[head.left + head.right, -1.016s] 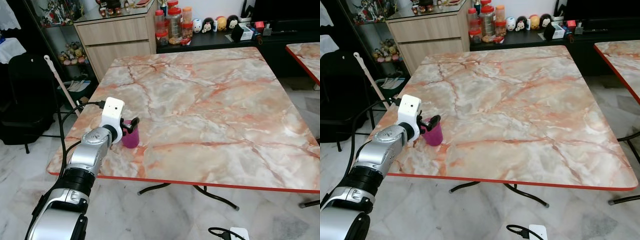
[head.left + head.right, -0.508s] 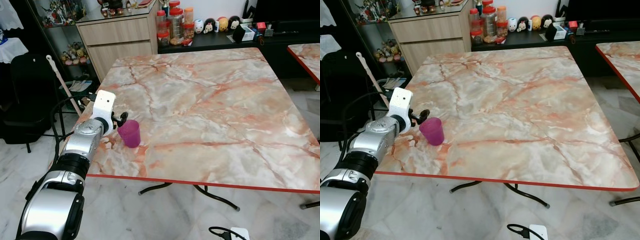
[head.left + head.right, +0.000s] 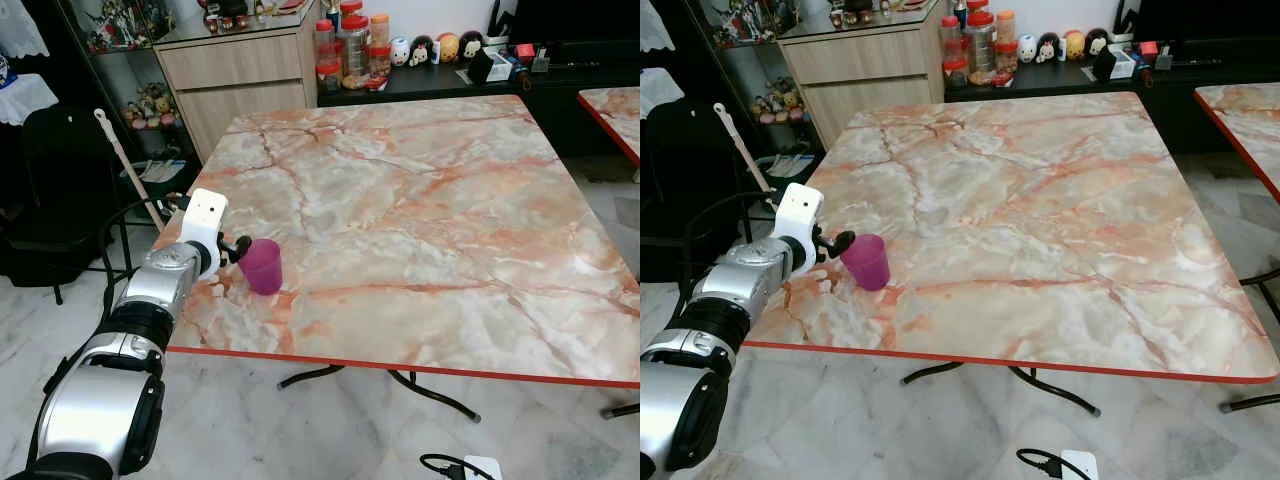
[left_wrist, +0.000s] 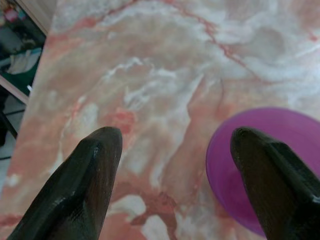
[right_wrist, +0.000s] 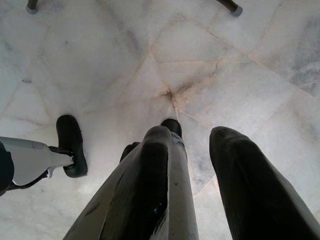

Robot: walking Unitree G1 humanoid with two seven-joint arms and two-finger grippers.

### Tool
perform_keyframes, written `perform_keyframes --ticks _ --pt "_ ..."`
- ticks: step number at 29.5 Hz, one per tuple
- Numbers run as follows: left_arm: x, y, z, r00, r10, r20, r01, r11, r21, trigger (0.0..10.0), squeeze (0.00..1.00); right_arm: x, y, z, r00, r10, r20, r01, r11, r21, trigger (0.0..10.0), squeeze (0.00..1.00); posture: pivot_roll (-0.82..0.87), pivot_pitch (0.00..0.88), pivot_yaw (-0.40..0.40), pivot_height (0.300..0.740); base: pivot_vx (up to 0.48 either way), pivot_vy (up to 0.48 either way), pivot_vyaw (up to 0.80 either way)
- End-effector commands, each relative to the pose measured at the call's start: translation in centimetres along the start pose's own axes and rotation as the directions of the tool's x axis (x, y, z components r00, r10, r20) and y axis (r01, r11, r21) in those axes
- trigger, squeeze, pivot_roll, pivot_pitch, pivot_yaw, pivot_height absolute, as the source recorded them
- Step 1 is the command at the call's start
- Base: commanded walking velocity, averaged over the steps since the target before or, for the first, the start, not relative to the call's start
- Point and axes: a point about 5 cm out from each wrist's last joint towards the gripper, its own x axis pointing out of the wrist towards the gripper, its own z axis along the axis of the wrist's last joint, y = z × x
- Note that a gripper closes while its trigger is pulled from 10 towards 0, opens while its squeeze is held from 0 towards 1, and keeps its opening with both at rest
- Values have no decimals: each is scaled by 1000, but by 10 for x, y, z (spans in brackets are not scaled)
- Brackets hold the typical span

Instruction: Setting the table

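Observation:
A magenta plastic cup stands upright on the marble-patterned table, near its front left corner. My left gripper hovers just left of the cup at rim height, open and holding nothing. In the left wrist view the cup's rim lies behind the right black fingertip, its left edge reaching into the gap. My right gripper hangs idle over the white floor tiles with a narrow gap between its fingers and nothing in them.
A wooden cabinet and a low dark shelf with jars stand behind the table. A black chair and a leaning stick are at the left. A second table is at the right. A white charger lies on the floor.
My left gripper has let go of the cup and drawn back a little to the left. The cup stays upright in the same spot. The camera shifted slightly.

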Motion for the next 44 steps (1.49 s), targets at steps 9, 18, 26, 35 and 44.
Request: perform_keyframes --ticks 9,18,26,35,44 --pt "-2 8 -1 999 -23 -47 26 999 46 10000 0 -2 4 -13 999 13 -48 -13 1000 8 10000 0 10 0 115 740 0 0 0" --pt "-2 5 -4 992 -89 -88 96 993 69 10000 0 -2 5 -15 998 14 -54 -13 1000 8 10000 0 10 0 119 740 0 0 0" --pt "-2 3 -5 987 -119 -104 127 989 76 10000 0 -2 6 -15 998 19 -55 -19 1000 6 10000 0 12 0 123 740 0 0 0" --pt "-1 -1 -6 980 -162 -117 173 981 85 2863 0 -2 7 -16 998 21 -56 -21 1000 6 10000 0 13 0 123 740 0 0 0" --pt "-1 -4 -8 974 -188 -129 201 975 94 0 0 -2 8 -15 998 24 -57 -24 1000 7 10000 0 16 0 127 740 0 0 0"
